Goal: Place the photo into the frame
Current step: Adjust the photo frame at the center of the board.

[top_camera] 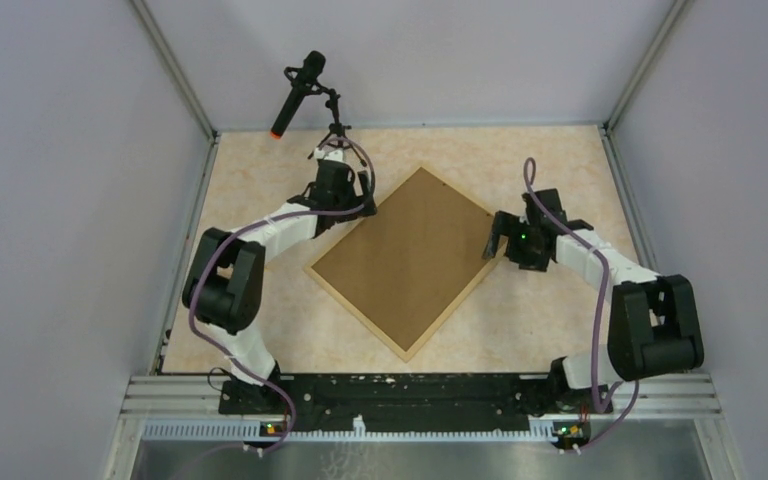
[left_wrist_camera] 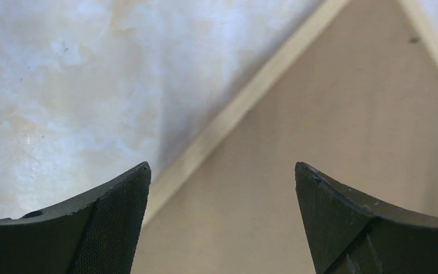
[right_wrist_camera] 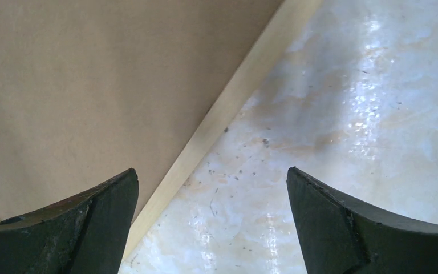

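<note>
Frame (right_wrist_camera: 222, 114), one, lies flat and angled on the table (top_camera: 560, 170), one brown board (top_camera: 410, 255) filling it. My two grippers gape wide, empty: left gripper (left_wrist_camera: 222, 171) over one rail, right gripper (right_wrist_camera: 212, 174) over the opposite.

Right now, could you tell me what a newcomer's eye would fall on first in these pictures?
A plain brown backing board fills the light wood frame, which lies turned like a diamond in the middle of the table. The left claw and the right claw hang open over its opposite edges, one on each side. At the far edge stands a black microphone with an orange tip.
</note>
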Controlling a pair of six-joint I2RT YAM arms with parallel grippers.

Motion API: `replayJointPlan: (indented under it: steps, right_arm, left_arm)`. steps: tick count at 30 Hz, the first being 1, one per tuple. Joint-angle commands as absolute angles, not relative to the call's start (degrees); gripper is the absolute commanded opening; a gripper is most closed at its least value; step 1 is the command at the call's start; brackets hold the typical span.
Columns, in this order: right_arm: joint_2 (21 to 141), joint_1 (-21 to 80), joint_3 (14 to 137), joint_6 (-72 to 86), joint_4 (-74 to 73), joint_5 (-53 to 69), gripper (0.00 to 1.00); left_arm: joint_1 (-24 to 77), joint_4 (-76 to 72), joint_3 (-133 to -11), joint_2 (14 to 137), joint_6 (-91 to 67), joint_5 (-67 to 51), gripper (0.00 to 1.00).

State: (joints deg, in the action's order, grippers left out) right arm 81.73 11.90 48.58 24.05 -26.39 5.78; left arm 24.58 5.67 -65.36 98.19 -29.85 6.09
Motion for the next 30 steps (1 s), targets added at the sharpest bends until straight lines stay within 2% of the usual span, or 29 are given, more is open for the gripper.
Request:
replayJointPlan:
  steps: [1, 7, 14, 18, 23, 25, 30]
  right_arm:
    - [80.19, 8.46, 45.96, 25.83, -17.28, 13.46, 0.99]
    - [87.12, 8.36, 46.37, 24.57, -12.71, 20.48, 0.99]
    - [89.7, 8.87, 47.7, 24.22, -10.86, 25.83, 0.97]
    - [89.08, 11.42, 47.1, 24.89, -9.92, 28.99, 0.94]
    - [86.52, 11.64, 47.37, 23.91, -16.43, 20.33, 0.91]
    - [84.34, 10.09, 47.48, 23.46, -19.87, 17.87, 0.91]
    - [79.52, 3.48, 46.02, 22.97, -22.26, 20.52, 0.84]
  left_arm:
    - [21.81, 0.43, -67.86, 103.04, -30.03, -2.78, 0.98]
    - [21.53, -1.18, -63.62, 105.67, -34.78, -10.89, 0.98]
    - [23.5, -7.91, -44.44, 92.34, -41.67, -20.05, 0.98]
    - [27.66, -6.51, -35.47, 82.2, -42.46, -17.36, 0.98]
    - [28.48, -2.41, -30.33, 75.45, -40.36, -9.9, 0.98]
    - [28.48, -4.48, -27.53, 73.73, -40.11, -10.17, 0.98]
    - [28.19, -7.3, -25.91, 73.71, -39.16, -9.63, 0.98]
